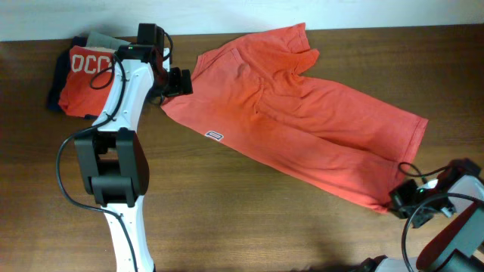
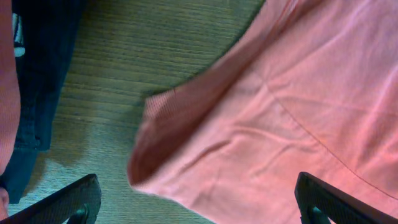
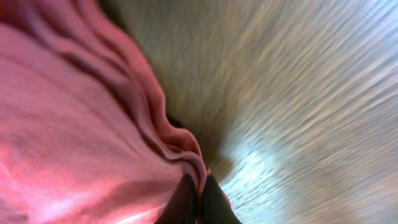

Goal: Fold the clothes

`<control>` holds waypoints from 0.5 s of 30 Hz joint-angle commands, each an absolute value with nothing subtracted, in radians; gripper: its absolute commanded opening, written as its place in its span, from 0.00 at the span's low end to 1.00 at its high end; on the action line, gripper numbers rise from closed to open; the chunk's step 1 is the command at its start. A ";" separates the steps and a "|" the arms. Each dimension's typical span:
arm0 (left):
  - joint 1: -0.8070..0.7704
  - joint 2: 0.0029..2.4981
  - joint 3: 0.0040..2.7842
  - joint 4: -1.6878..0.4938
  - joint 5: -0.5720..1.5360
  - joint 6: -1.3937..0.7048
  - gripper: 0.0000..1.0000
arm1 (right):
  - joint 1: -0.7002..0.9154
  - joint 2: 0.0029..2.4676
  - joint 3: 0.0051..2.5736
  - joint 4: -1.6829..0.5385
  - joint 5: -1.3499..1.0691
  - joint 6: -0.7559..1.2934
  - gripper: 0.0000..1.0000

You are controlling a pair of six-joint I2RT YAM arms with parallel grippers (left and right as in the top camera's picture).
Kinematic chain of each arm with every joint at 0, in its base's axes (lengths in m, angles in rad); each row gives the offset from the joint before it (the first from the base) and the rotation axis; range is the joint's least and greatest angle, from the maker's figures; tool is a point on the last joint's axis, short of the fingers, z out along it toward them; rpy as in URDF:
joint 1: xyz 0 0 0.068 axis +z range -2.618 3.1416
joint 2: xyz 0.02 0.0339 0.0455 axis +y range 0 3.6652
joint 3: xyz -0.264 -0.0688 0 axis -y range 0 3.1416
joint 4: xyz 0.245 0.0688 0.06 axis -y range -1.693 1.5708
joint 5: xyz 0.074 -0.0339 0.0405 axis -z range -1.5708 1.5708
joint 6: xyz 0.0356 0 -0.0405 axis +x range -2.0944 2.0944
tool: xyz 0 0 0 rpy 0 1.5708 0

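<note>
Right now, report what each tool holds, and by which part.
Right tool: shut on the T-shirt, pinching a bunched fold at its corner edge. Left tool: open above the opposite corner, holding nothing.

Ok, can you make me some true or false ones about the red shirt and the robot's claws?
1. The right claw is pinched shut on the edge of the T-shirt. True.
2. The left claw is shut tight. False: it is wide open, at the shirt's other end.
3. The T-shirt is folded into a neat square. False: it lies spread out and wrinkled on the table.
4. A pile of other clothes sits near the table's far left corner. True.
</note>
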State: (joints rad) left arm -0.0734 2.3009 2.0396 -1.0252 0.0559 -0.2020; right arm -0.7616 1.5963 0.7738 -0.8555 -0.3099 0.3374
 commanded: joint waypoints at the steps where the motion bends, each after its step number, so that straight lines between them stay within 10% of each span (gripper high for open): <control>1: -0.076 2.298 2.043 -1.026 0.064 -0.193 0.99 | -0.759 1.602 0.852 -0.863 -0.152 0.349 0.04; 15: -0.076 2.298 2.043 -1.026 0.064 -0.193 0.99 | -0.760 1.667 1.108 -0.905 0.115 0.382 0.04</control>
State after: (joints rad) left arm -0.0734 2.3009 2.0396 -1.0252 0.0559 -0.2020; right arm -0.7616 1.6501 1.0336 -0.8906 0.0010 0.3672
